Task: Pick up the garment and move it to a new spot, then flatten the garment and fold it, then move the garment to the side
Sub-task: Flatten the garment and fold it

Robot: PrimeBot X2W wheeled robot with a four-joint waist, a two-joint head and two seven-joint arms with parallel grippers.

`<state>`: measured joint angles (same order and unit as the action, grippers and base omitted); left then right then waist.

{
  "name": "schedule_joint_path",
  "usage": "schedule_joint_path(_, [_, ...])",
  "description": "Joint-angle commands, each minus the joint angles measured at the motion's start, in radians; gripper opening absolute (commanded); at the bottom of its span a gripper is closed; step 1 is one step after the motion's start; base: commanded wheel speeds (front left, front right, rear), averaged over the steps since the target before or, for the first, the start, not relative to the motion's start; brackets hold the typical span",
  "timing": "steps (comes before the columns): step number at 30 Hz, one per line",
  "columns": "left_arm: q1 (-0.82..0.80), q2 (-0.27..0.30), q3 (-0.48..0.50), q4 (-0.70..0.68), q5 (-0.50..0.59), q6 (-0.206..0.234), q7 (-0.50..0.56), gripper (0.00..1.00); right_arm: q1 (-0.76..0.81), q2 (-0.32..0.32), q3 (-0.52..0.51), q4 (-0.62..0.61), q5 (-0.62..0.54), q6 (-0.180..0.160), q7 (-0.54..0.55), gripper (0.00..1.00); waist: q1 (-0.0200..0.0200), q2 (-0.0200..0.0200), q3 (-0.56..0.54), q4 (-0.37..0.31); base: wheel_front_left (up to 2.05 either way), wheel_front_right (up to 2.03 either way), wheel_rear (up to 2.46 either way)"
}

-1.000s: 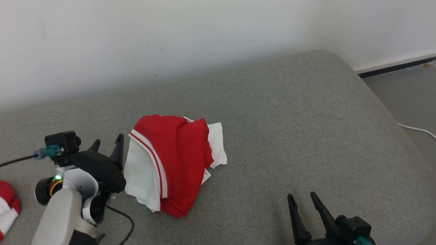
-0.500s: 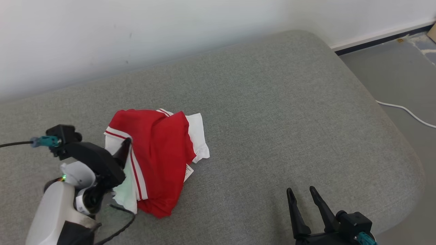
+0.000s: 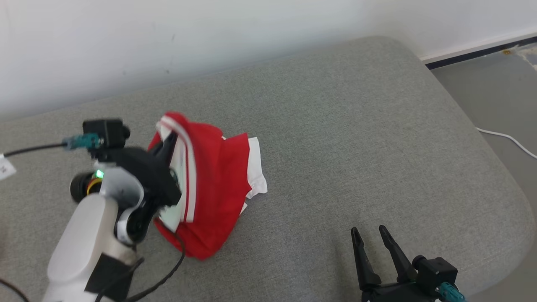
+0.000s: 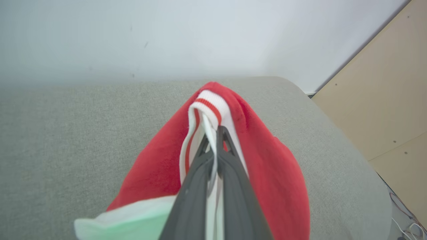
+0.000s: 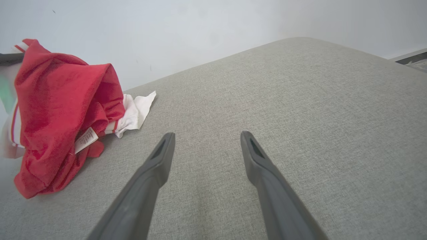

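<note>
We see a grey fabric cushion with a rounded corner, backed by a plain white wall. To its right lies grey floor with a white cable on it and a dark skirting strip at the wall's foot.

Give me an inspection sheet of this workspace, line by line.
Surface: grey fabric cushion, rounded corner.
Job's things: red and white garment, bunched, one edge lifted.
Clutter: small white tag on the left arm's black cable.
Grippers: left gripper shut on the garment's striped hem; right gripper open, holding nothing.
Cables: black cable at the left wrist; white cable on the floor.
Surroundings: white wall, grey floor.
</note>
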<state>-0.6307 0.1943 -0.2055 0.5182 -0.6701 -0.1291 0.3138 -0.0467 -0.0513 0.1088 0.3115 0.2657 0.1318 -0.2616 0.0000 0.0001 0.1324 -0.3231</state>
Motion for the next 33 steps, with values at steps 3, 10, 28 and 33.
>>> schedule_joint_path(3, [-0.078,-0.01,-0.055,-0.03,0.034,-0.001,-0.072,0.0,-0.012,0.002,0.004,0.0,0.015,-0.002,-0.005,1.0,0.0,-0.0001,-0.002,0.005,0.0,0.0,0.0])
schedule_joint_path(10, [-0.25,-0.058,-0.208,-0.049,0.105,-0.001,-0.23,0.0,-0.017,0.002,0.021,0.006,0.031,-0.002,-0.005,1.0,0.0,-0.0001,-0.011,-0.006,0.0,0.0,0.0])
schedule_joint_path(28, [-0.252,-0.106,-0.234,-0.091,0.119,0.043,-0.571,0.0,0.007,0.002,-0.001,-0.005,0.034,-0.002,-0.005,1.0,0.0,-0.0001,-0.022,0.092,0.0,0.0,0.0])
schedule_joint_path(33, [0.017,-0.037,-0.187,-0.12,0.081,0.097,-0.576,0.0,0.011,0.002,-0.01,-0.01,0.025,-0.002,-0.005,1.0,0.0,-0.0001,-0.011,0.17,0.0,0.0,0.0])
